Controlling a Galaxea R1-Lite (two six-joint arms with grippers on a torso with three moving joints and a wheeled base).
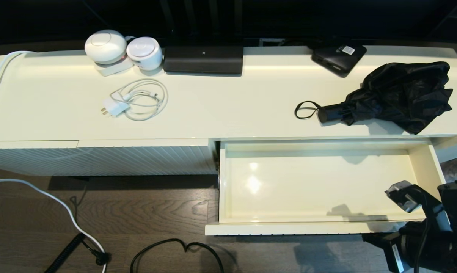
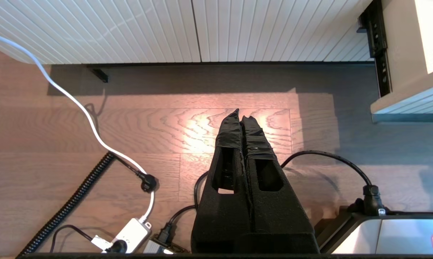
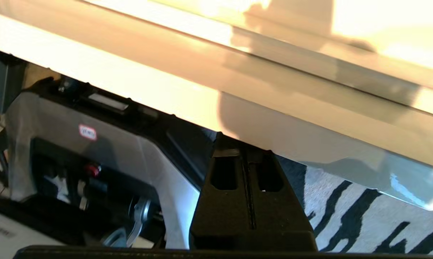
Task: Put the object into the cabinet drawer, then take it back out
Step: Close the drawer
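**Inspector:** Status of the task items?

**Assessor:** The folding umbrella (image 1: 393,96) lies on top of the cabinet (image 1: 220,110), at the right end, handle and wrist loop (image 1: 305,110) pointing left. The cabinet drawer (image 1: 315,185) is pulled open just below it and holds nothing. Both stages of the task look done.

**Inspector:** The hands?

**Assessor:** The right hand (image 3: 243,144) sits low at the drawer's front right corner, fingers pressed together, tips just beside the underside of the drawer front; contact cannot be confirmed. The left hand (image 2: 242,117) hangs over the floor (image 2: 94,144) in front of the ribbed panel (image 2: 166,28), also pressed together, holding nothing.

**Inspector:** Hazards?

**Assessor:** Three, in my judgement. Rising from where it is, the right hand could catch the drawer front and push it partly shut. The umbrella's canopy is loose and glossy, so a pinch on fabric alone may slip or drag it unfurled. It also lies near the cabinet's right end, where a sideways nudge could send it off.
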